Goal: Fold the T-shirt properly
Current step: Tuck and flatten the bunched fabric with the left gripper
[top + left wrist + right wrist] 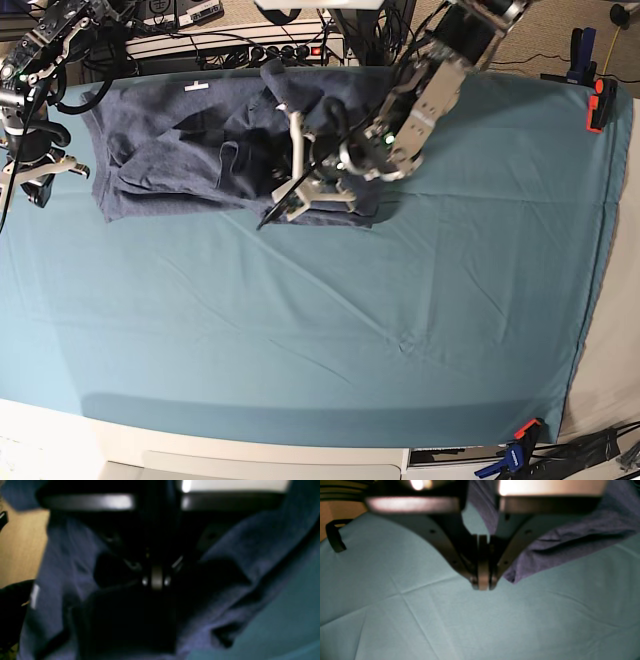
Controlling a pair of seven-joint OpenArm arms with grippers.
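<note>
The slate-blue T-shirt (pixel 170 140) lies rumpled on the far left part of the teal table cloth (pixel 350 320), with a white neck label at its far edge. My left gripper (pixel 288 200) reaches down from the back onto the shirt's near hem. In the left wrist view, which is dark and blurred, the left gripper (pixel 156 581) is shut with T-shirt (pixel 250 542) folds bunched and raised all around it. My right gripper (pixel 70 167) hovers at the shirt's left edge. It (pixel 483 583) is shut and empty above bare cloth, with a T-shirt (pixel 570 535) corner just beside it.
Orange and blue clamps (pixel 598 100) pin the cloth at the right edge, and another clamp (pixel 515 455) holds the near right corner. Cables and a power strip (pixel 250 45) run behind the table. A black strap (pixel 333 537) lies at the cloth's edge.
</note>
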